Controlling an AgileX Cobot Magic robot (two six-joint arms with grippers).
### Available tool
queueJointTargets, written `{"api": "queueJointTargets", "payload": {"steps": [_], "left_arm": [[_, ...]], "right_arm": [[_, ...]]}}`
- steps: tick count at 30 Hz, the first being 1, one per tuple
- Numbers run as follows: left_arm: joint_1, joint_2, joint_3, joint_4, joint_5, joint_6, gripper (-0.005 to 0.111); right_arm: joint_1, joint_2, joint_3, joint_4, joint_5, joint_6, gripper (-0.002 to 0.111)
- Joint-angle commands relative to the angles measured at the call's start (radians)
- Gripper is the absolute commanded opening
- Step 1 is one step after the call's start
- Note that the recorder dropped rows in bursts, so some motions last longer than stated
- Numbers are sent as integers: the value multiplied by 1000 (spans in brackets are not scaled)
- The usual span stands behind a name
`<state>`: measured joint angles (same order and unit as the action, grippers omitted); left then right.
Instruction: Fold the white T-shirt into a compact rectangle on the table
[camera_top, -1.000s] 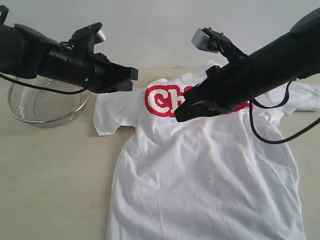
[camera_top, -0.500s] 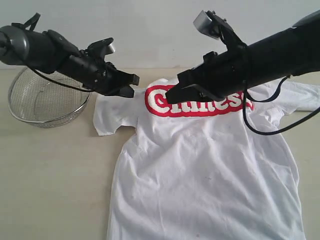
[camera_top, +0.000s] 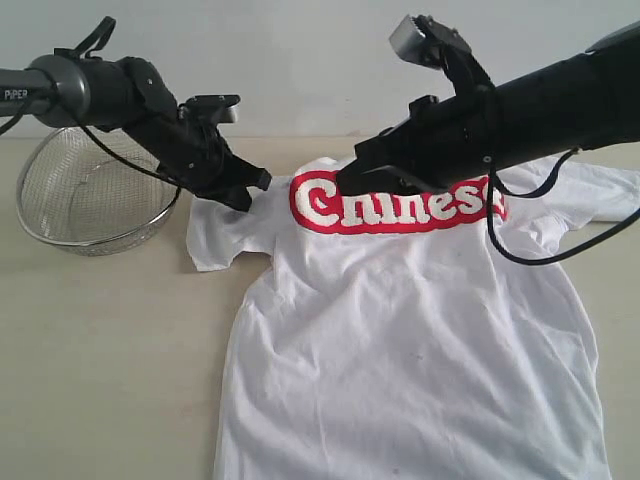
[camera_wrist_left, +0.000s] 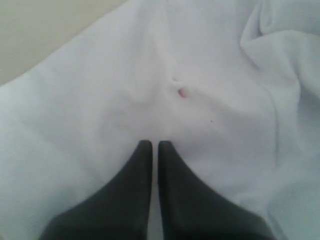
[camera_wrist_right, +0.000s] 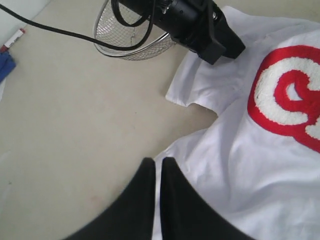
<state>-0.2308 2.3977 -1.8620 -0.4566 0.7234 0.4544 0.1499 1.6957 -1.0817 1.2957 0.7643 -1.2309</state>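
Left claw (camera_wrist_left: 151, 145), right claw (camera_wrist_right: 155, 161): closed, empty, over T-shirt (camera_top: 400, 330)

Behind your worktop (camera_top: 100, 360) you have a plain, pale grey-white wall (camera_top: 300, 60), bare and evenly lit. The worktop is matte beige with faint specks and scuffs. The light is soft and diffuse and casts only weak shadows. A wire-mesh bowl (camera_top: 75, 205) sits at the far left, near the wall.

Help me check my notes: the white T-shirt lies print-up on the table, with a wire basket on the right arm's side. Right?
No: the exterior view shows the wire basket on the side of the left arm. The T-shirt does lie print-up on the table.
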Motion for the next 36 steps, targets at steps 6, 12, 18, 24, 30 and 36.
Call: {"api": "queueJointTargets", "payload": {"steps": [6,12,18,24,30,36], "left_arm": [[0,47,-12,83,10,-41,4],[0,51,-55,158,39,-97,4],[5,51,-70,203,45,-122,4],[29,51,-70,277,36,-191,4],[49,51,-72,253,36,-193,4],[49,51,-107,233,47,-193,4]], "right_arm": [[-1,-10,3,6,-19,-34,0],[-1,-10,3,4,-25,-37,0],[-1,-10,3,2,-39,-39,0],[-1,-10,3,2,-45,-38,0],[-1,-10,3,2,-79,-38,0],[-1,-10,3,2,-92,-38,0]]}}
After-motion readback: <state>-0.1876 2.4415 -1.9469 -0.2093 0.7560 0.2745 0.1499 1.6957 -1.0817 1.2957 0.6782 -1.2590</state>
